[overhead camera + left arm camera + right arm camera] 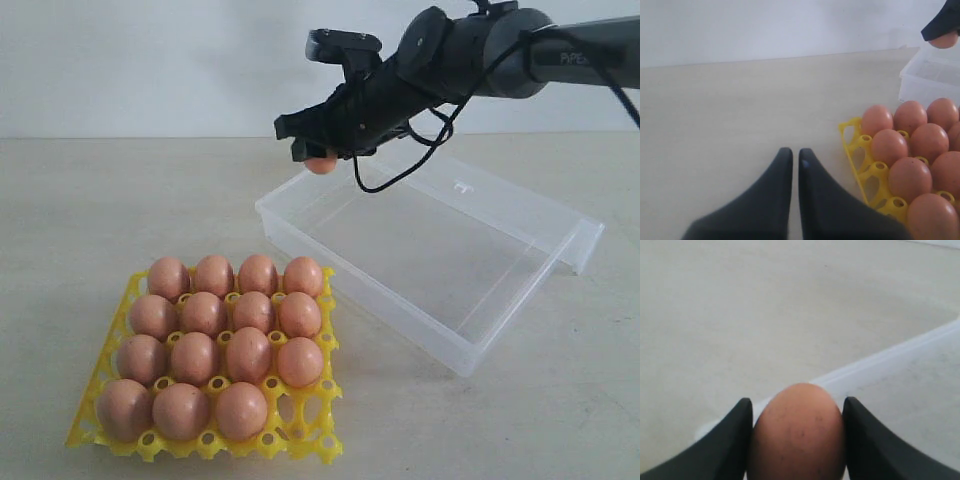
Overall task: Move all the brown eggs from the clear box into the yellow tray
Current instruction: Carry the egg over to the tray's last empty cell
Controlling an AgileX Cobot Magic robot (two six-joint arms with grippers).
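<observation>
My right gripper (318, 158) hangs above the far left corner of the clear box (430, 300), shut on a brown egg (321, 164). In the right wrist view that egg (797, 432) fills the gap between both black fingers (730, 445). No egg shows inside the box. The yellow tray (305, 425) lies at the front left and carries several brown eggs (203, 313); its front right cup is bare. My left gripper (795, 159) is shut on nothing, high over the tabletop beside the tray (856, 145). It does not show in the exterior view.
The box's clear lid (520, 205) lies folded back flat behind the box, with a small latch tab (462, 186). A black cable (400, 170) loops under the right arm. Bare beige tabletop (80, 210) spreads to the left of the box and behind the tray.
</observation>
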